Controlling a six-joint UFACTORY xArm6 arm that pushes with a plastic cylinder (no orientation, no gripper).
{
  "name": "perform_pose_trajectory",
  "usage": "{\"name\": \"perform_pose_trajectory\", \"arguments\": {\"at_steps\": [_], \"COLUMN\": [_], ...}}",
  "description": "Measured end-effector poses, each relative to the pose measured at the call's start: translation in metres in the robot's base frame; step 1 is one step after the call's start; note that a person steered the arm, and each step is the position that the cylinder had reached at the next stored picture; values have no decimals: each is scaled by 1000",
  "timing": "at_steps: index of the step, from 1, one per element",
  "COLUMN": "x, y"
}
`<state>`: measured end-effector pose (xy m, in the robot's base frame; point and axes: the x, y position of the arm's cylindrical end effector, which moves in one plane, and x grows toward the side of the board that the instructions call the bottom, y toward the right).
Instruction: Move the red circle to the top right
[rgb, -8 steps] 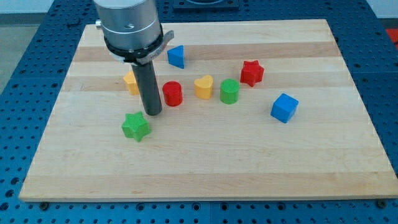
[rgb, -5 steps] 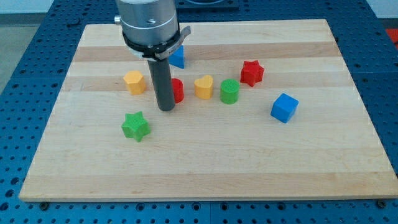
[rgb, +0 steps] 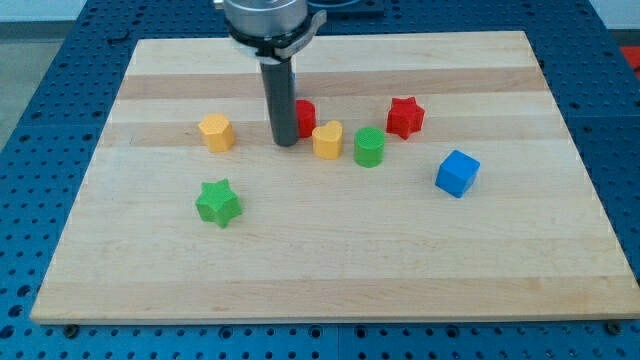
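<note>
The red circle (rgb: 305, 117) stands on the wooden board (rgb: 330, 260) near its upper middle, partly hidden behind my rod. My tip (rgb: 283, 143) touches the board just to the left of and below the red circle, against its side. The yellow heart (rgb: 327, 140) sits right below and to the right of the red circle, very close to it.
A green cylinder (rgb: 369, 147) stands right of the yellow heart. A red star (rgb: 405, 117) and a blue cube (rgb: 458, 172) lie further right. A yellow hexagon (rgb: 216, 132) and a green star (rgb: 218, 203) lie to the left.
My tip has moved right and up the view, pushing the red circle up and to the right, from left of the yellow heart to above it. The arm now hides the blue block.
</note>
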<state>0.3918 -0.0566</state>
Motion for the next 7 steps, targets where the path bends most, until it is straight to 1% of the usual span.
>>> {"name": "perform_pose_trajectory", "arguments": {"at_steps": [2,3,4,6,7], "x": [-35,-45,-57,-98,-105], "y": [10,20,40,54,70]}}
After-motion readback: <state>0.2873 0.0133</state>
